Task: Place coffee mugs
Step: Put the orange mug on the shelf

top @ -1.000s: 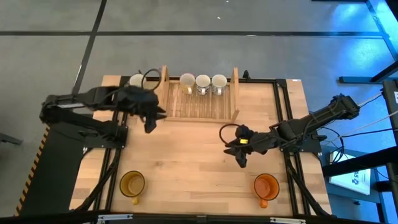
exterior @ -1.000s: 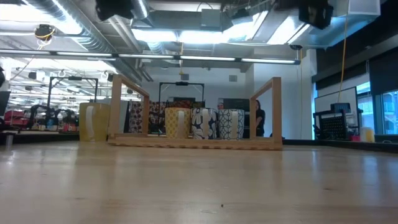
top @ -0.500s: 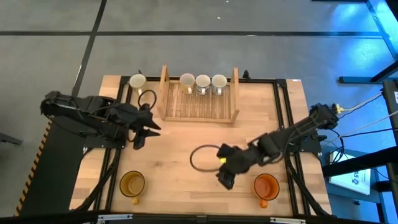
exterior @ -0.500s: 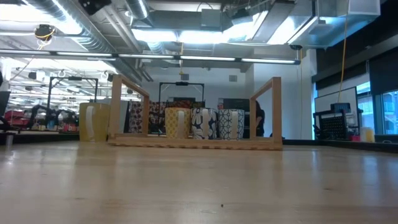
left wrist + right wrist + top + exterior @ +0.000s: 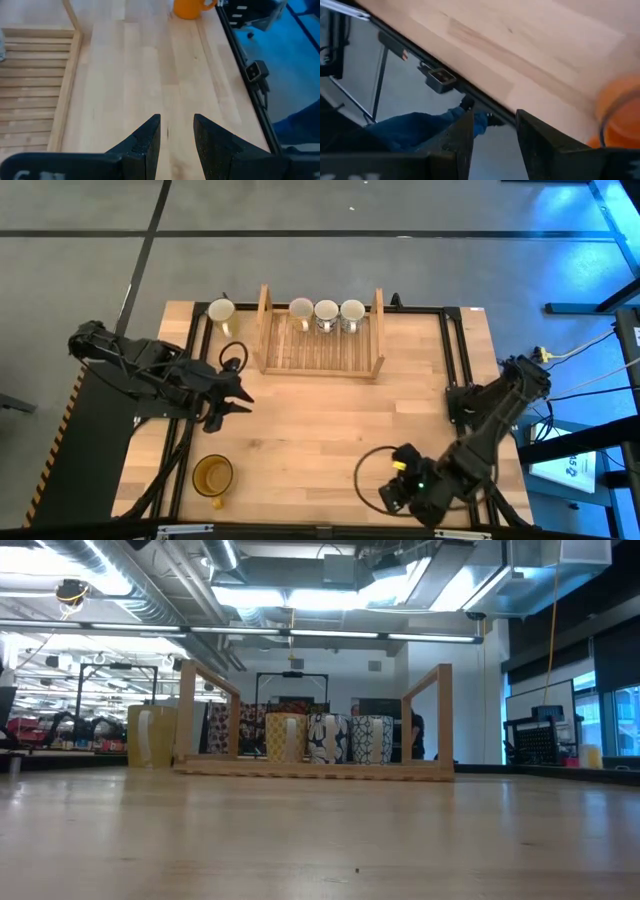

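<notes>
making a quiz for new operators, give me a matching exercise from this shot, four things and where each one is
Things:
1. amber mug
2. orange mug
3. lone yellow mug
4. left tool

Places:
A. outside the rack's left end
B. near table edge, left side
C. above the table's left side, open, empty
D. near edge, under the right arm in the high view

Pairs: 1-B, 2-D, 3-A, 4-C
</notes>
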